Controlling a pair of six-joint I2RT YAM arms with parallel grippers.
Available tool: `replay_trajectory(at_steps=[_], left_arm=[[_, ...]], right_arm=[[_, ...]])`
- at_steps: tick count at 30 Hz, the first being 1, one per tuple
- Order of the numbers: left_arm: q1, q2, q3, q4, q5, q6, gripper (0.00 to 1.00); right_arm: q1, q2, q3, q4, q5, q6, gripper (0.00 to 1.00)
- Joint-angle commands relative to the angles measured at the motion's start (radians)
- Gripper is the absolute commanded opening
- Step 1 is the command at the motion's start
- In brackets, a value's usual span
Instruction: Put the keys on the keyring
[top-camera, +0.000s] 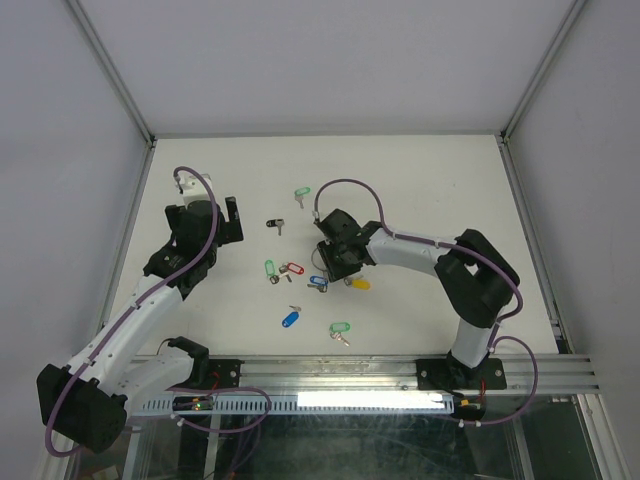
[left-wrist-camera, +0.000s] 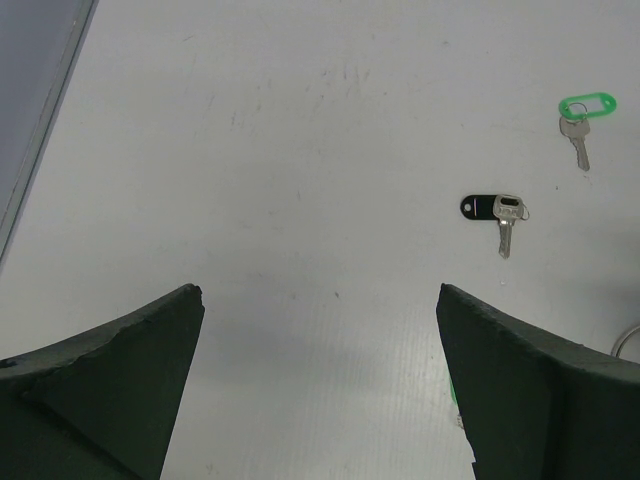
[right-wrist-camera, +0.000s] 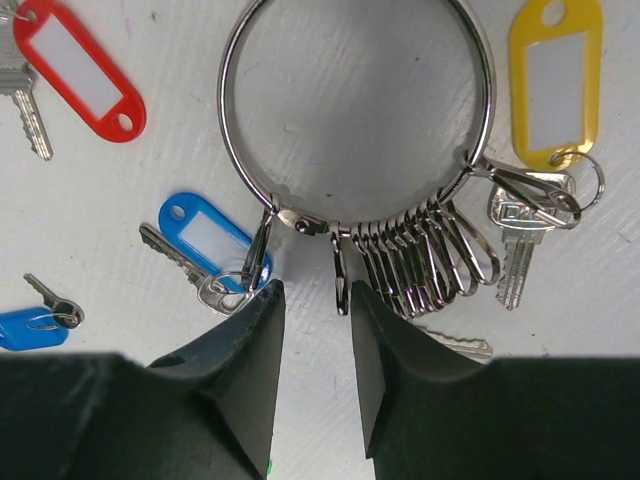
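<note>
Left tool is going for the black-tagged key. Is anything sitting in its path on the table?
Nothing visible. In the left wrist view only bare table lies between the open left tool and the black-tagged key, which sits ahead and to the right. The green-tagged key lies beyond it, off the path.

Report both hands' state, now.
Left hand: open, empty.
Right hand: nearly closed around a clip on the keyring; whether it grips cannot be told.

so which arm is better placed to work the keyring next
Right: its claw is right at the keyring, a clip between its jaws. The left claw hangs open well off to the side, nowhere near it.
</note>
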Motion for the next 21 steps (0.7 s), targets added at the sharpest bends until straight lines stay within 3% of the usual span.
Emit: replay_trajectory(at_steps=[1, 7, 13, 21], left_arm=[[0.010, -0.004, 0.047, 0.024, 0.018, 0.014, 0.99], [0.011, -0.001, 0.047, 0.024, 0.020, 0.014, 0.99], [0.010, 0.001, 0.048, 0.023, 0.015, 0.016, 0.99], [0.010, -0.047, 0.029, 0.107, 0.149, 0.008, 0.99]], right_arm=[[0.005, 0.001, 0.018, 0.045, -0.005, -0.008, 0.34], [0.005, 0.012, 0.027, 0.039, 0.020, -0.011, 0.23], [0.005, -0.009, 0.019, 0.027, 0.070, -0.018, 0.00], [-0.009, -0.141, 0.032, -0.097, 0.011, -0.078, 0.00]])
